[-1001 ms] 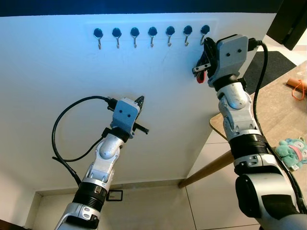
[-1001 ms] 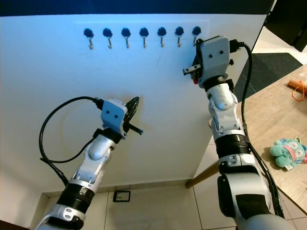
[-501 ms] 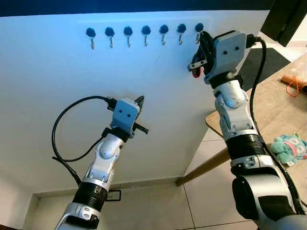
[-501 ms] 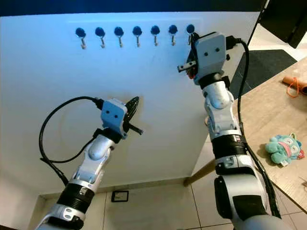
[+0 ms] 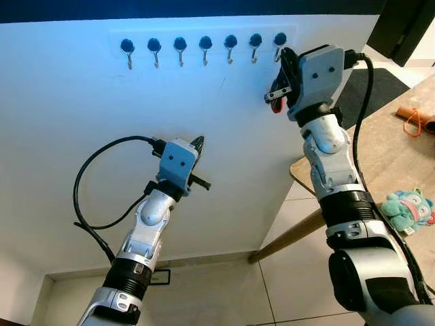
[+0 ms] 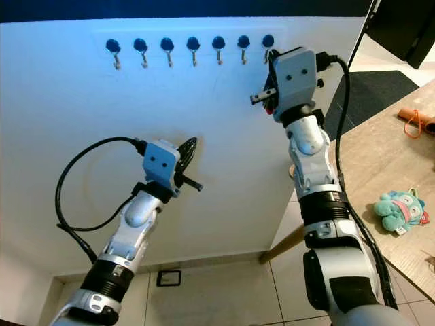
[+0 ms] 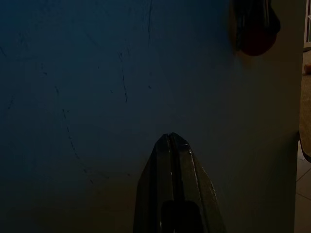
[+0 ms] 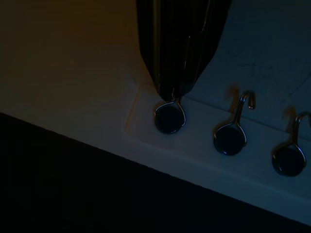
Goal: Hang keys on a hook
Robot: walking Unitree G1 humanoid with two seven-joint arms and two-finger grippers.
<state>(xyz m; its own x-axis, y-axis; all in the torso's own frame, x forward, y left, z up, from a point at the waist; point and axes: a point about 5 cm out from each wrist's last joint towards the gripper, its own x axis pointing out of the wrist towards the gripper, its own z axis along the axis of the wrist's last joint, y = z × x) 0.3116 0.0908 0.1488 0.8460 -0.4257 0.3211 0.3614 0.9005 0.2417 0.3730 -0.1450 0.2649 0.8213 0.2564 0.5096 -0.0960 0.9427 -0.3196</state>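
Several small metal hooks with black knobs run in a row high on the white wall. My right gripper is raised to the rightmost hook and is shut on the keys, whose red tag hangs just below the fingers. In the right wrist view the shut fingertips touch the top of that hook's knob; the key ring itself is hidden. My left gripper is shut and empty, pointing at the bare wall lower down, as the left wrist view also shows.
A wooden table stands at the right, close to my right arm, with a teal plush toy and an orange object on it. A dark mat lies beyond. Tiled floor runs below the wall.
The whole picture has shifted a little, so the camera moved. My right gripper stays at the rightmost hook, perhaps slightly higher. The left arm has not moved.
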